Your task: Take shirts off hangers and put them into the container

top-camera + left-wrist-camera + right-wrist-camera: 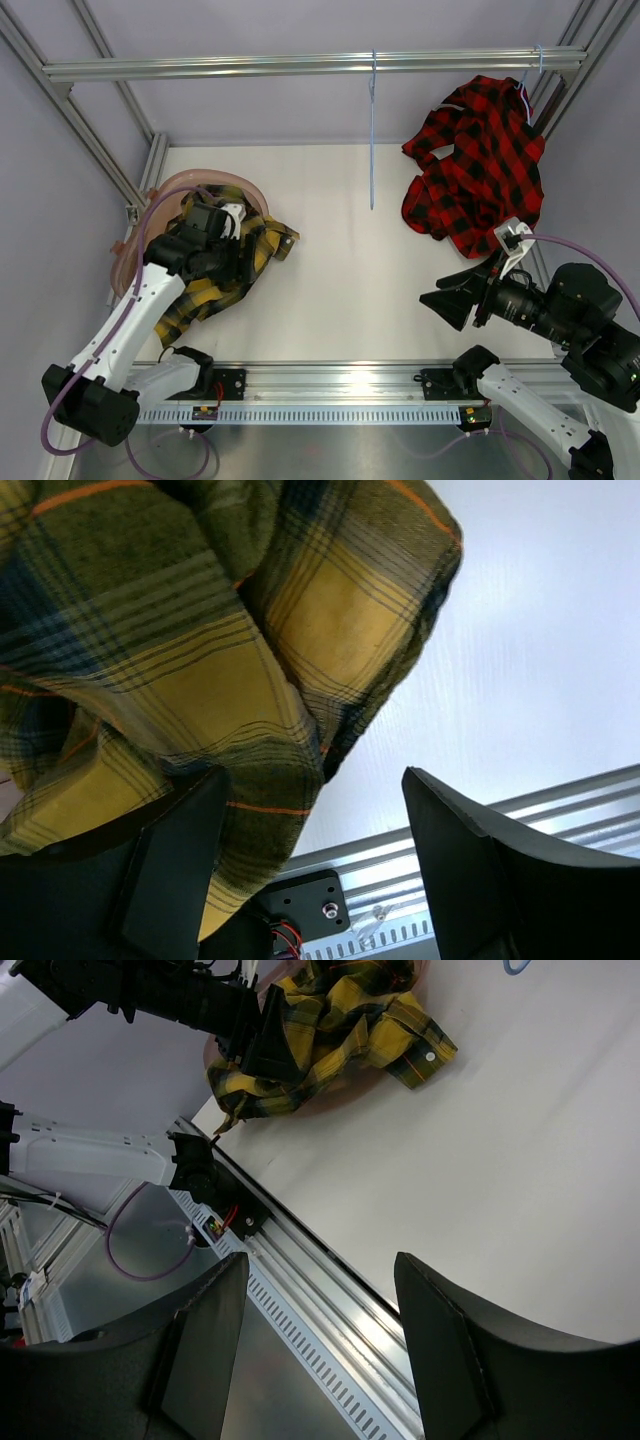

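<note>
The yellow-and-black plaid shirt (215, 290) (200, 630) (340, 1020) lies crumpled over the pinkish oval container (190, 178) at the left, one sleeve spilling onto the table. My left gripper (228, 262) (312, 775) hovers just over it, open; fabric drapes against its left finger. The red-and-black shirt (480, 165) hangs bunched on a light-blue hanger (527, 88) at the right end of the rail. A second light-blue hanger (371, 130) hangs bare from the middle of the rail. My right gripper (447, 297) (320, 1260) is open and holds nothing, below the red shirt.
The silver frame rail (250, 66) crosses the back, with slanted struts at both sides. A slotted metal rail (330, 385) (330, 1320) and the arm bases line the near edge. A white tabletop (350, 280) lies between the two shirts.
</note>
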Motion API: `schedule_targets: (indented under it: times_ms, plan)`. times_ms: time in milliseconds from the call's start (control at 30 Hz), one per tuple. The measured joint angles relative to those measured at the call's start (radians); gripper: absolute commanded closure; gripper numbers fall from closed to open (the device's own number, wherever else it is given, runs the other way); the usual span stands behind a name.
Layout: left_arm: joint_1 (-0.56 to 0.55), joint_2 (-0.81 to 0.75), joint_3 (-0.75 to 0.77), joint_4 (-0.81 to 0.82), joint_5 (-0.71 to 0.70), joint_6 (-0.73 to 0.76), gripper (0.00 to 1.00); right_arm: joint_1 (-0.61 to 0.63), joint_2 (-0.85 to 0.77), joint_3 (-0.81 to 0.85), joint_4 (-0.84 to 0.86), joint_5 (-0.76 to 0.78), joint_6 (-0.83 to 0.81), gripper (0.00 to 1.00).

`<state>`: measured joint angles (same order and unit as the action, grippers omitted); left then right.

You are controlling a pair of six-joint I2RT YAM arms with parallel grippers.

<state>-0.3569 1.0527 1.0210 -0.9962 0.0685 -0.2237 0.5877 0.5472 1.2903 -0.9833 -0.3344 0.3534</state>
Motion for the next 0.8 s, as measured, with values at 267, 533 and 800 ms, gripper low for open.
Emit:
schedule_targets:
  times_ms: [267, 533, 800]
  plan:
    - [-0.005, -0.021, -0.018, 0.047, -0.148, -0.055, 0.27, 0.000, 0.000, -0.028, 0.026, -0.009, 0.002, 0.31]
    - [-0.006, 0.068, -0.018, 0.095, -0.253, -0.092, 0.26, 0.000, -0.013, -0.032, 0.025, -0.012, 0.002, 0.31]
    - [0.031, 0.217, -0.004, 0.129, -0.289, -0.122, 1.00, 0.000, -0.027, -0.032, 0.017, -0.010, 0.002, 0.31]
